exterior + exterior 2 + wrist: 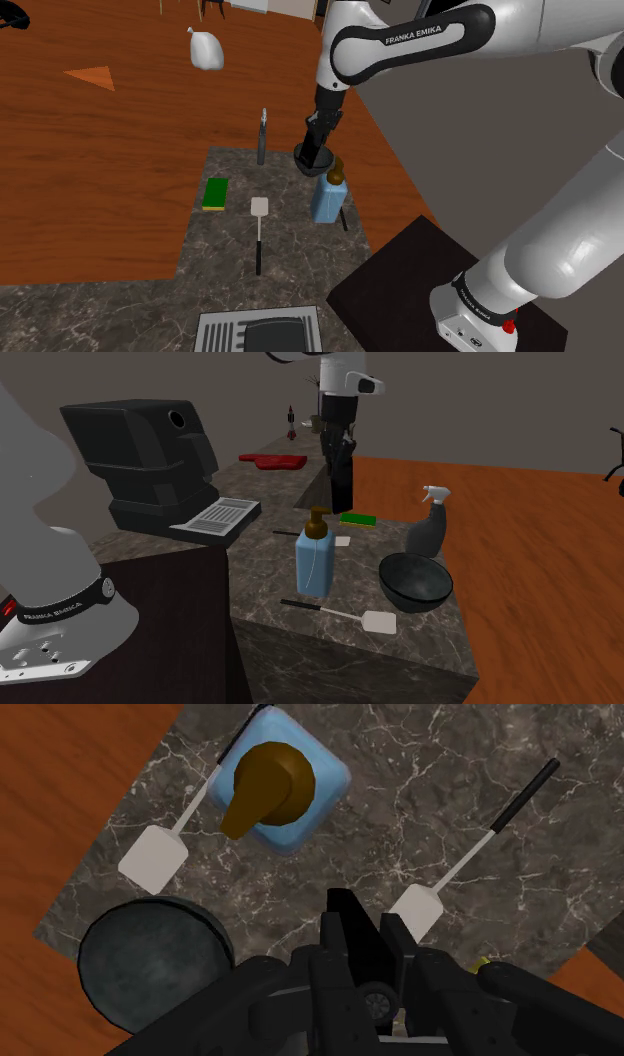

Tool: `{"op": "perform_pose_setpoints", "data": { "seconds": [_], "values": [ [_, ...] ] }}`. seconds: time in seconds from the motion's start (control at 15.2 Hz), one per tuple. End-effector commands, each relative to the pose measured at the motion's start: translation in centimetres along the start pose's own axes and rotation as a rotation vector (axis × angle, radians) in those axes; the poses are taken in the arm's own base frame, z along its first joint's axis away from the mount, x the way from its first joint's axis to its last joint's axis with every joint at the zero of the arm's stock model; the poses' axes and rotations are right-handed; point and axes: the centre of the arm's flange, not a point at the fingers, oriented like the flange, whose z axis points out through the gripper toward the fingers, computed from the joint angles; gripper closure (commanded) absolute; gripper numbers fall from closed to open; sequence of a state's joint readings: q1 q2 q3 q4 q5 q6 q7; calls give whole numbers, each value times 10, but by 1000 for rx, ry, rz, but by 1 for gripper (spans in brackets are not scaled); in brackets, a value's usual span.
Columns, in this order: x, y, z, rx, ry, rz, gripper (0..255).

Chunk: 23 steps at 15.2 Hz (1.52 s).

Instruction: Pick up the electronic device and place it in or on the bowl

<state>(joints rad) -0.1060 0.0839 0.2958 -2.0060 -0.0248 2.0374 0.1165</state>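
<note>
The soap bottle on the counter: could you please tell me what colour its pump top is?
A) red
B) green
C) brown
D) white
C: the pump top of the soap bottle is brown, above a light blue body.

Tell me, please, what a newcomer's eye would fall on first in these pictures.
The blue soap bottle with a brown pump stands out most, upright on the dark marbled counter, with the black hand hanging close by it. Next come the dark bowl beside the bottle near the counter's edge, and the bulky black coffee machine at the second exterior view's left.
</note>
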Motion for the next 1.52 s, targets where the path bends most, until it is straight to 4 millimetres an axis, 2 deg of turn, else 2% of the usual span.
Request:
{"op": "perform_pose_setpoints", "data": {
  "seconds": [0.0,0.86,0.92,1.45],
  "values": [
    [14,24,0,-1,0,-1,255],
    [106,168,-20,-1,0,-1,255],
    [118,187,-23,-1,0,-1,255],
    [120,187,20,-1,0,-1,255]
  ]
}}
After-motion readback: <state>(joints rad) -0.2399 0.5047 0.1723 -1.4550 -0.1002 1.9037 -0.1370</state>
